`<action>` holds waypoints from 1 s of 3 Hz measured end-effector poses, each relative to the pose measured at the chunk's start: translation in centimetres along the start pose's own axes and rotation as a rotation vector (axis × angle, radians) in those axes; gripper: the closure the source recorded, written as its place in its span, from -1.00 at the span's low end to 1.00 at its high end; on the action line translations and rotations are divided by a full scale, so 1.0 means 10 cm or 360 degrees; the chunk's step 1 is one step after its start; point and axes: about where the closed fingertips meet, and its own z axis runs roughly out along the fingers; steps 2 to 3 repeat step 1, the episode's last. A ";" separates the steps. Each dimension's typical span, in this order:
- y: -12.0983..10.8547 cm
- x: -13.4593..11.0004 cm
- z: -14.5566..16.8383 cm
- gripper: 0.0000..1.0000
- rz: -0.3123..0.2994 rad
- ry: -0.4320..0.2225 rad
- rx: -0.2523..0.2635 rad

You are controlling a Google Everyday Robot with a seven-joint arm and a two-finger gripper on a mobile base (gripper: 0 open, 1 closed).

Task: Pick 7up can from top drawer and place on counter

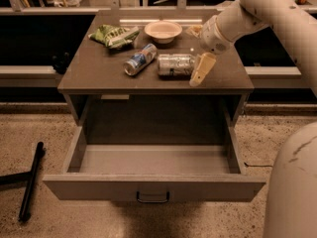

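The silver can lies on its side on the brown desk, beside a blue can. The jaws sit at its right end, fully open. The drawer stands open above a speckled floor.

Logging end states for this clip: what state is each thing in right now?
7up can: lying on its side on the counter.
Blue-and-white can: on its side, beside it.
Bowl: upright.
Top drawer: pulled open.
Hand: over the counter, right of the 7up can.

One 7up can, one blue can, one bowl, one bag, one drawer; jaws over the counter.
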 end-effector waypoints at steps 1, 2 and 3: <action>0.03 0.11 -0.16 -1.00 0.0021 0.0013 0.0050; 0.03 0.11 -0.16 -1.00 0.0021 0.0013 0.0050; 0.03 0.11 -0.16 -1.00 0.0021 0.0013 0.0050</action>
